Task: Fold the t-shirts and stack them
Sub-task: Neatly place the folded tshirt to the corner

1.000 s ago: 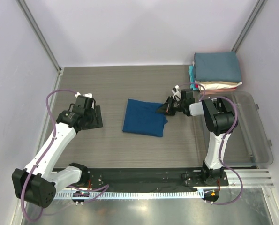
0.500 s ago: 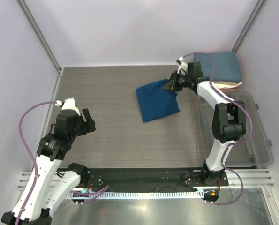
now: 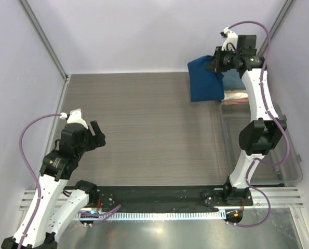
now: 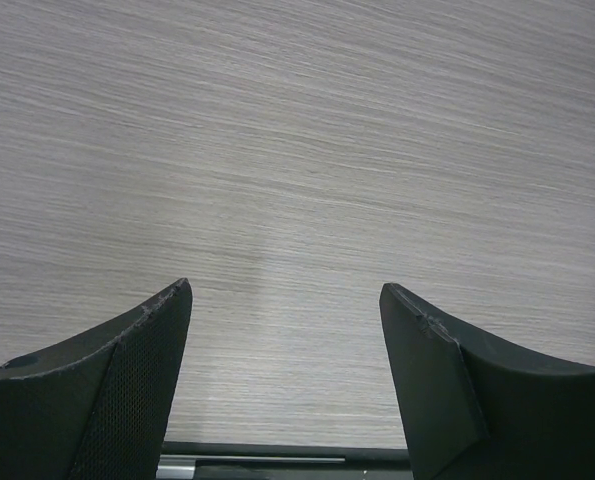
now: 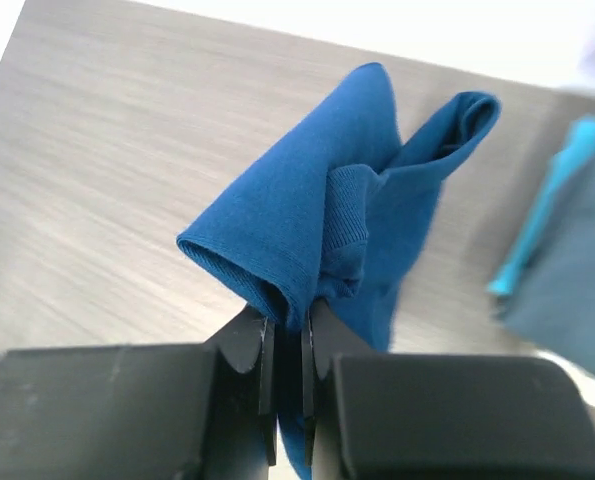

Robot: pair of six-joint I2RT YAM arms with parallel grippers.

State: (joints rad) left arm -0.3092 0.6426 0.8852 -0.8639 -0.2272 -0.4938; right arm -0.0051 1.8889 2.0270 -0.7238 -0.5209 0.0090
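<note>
Your right claw (image 3: 215,63) is clamped on a bunched edge of the royal-blue tee (image 3: 205,80), which hangs at the upper right of the top view, beside the folded stack (image 5: 562,270). Your left claw (image 4: 285,305), lower left, is spread apart over the worktop (image 4: 297,150).

The tee (image 3: 205,83) (image 5: 317,210) hung from the right hand (image 3: 215,63) (image 5: 287,325), pinched between its fingers and extending ahead of and below them. The stack of folded tees (image 3: 233,96) (image 5: 567,260) lay just to the right of that hand, on the surface (image 3: 144,114). From above, the hanging tee overlapped the stack's left edge. The bin (image 3: 286,155) lay behind the right hand, toward the arm bases, adjoining the stack. The left hand (image 3: 98,136) (image 4: 287,330) was well apart from the right hand, far to its left and behind it, with its fingers spread over the surface.
</note>
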